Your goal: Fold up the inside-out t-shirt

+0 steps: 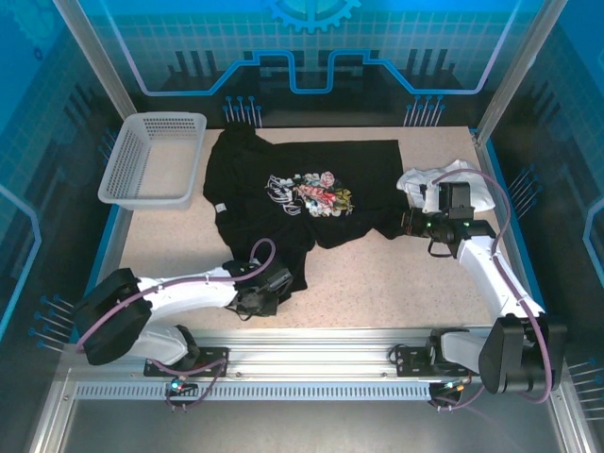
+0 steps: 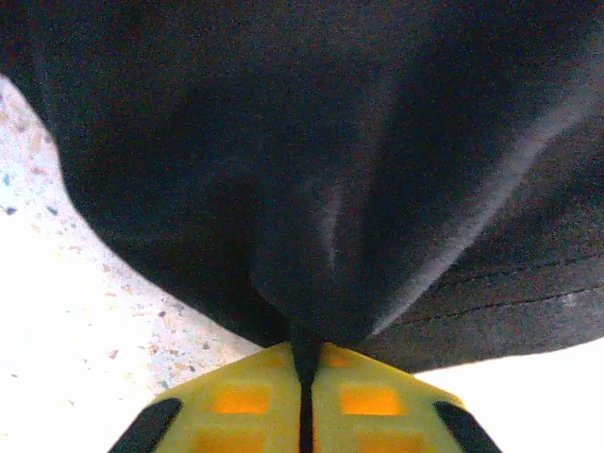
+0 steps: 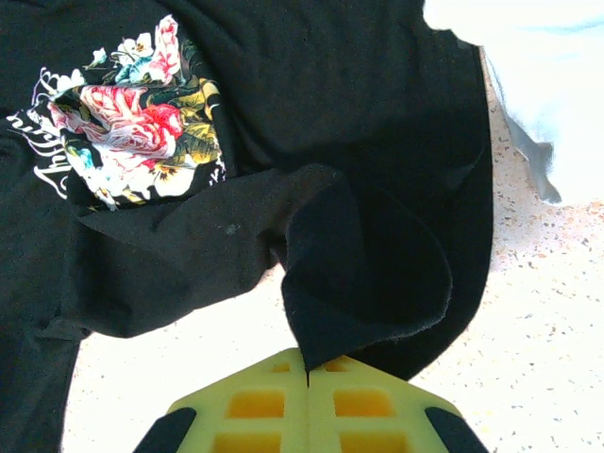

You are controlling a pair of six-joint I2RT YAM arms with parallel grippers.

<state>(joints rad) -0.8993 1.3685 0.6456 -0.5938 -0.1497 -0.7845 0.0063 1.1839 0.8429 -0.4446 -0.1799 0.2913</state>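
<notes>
The inside-out t-shirt (image 1: 283, 170) lies spread over the middle of the table, black, with its floral print (image 1: 309, 192) facing up and a small white tag (image 1: 219, 208) near its left side. At the shirt's near left corner my left gripper (image 1: 272, 283) is shut on the fabric. In the left wrist view the black cloth (image 2: 311, 189) bunches into the closed yellow fingers (image 2: 245, 396). My right gripper (image 1: 410, 223) is shut on the shirt's right edge. The right wrist view has a folded corner of black cloth (image 3: 368, 274) pinched between its fingers (image 3: 377, 401), the print (image 3: 132, 132) off to the upper left.
A smaller white garment (image 1: 444, 181) lies crumpled just behind the right gripper, touching the shirt's right edge. A grey mesh basket (image 1: 151, 160) stands at the far left. Bare speckled tabletop (image 1: 377, 283) runs along the near edge between the two arms.
</notes>
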